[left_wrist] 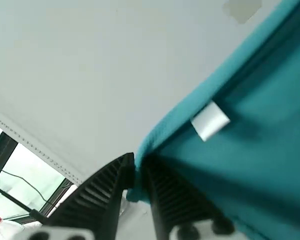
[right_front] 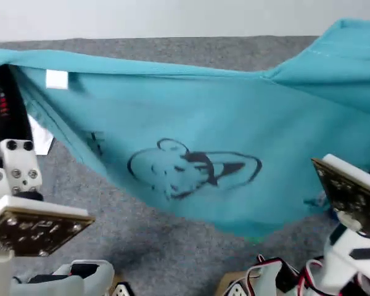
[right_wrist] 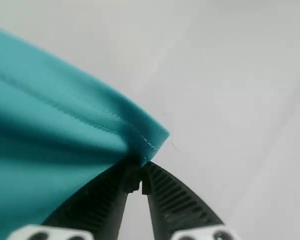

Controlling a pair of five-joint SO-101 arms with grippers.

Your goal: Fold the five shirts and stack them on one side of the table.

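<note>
Shirt [right_front: 191,123] is hanging stretched above the worktop [right_front: 142,246], its long top edge running parallel to the far edge. Left pincer [left_wrist: 136,167] is pinching one end, right pincer [right_wrist: 140,172] is clamping the other corner. Lowering both evenly is looking like the next call.

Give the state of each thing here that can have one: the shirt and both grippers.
teal shirt, unfolded, held up and stretched between both grippers.
left gripper, shut on the shirt's edge near its white tag.
right gripper, shut on a stitched corner of the shirt.
</note>
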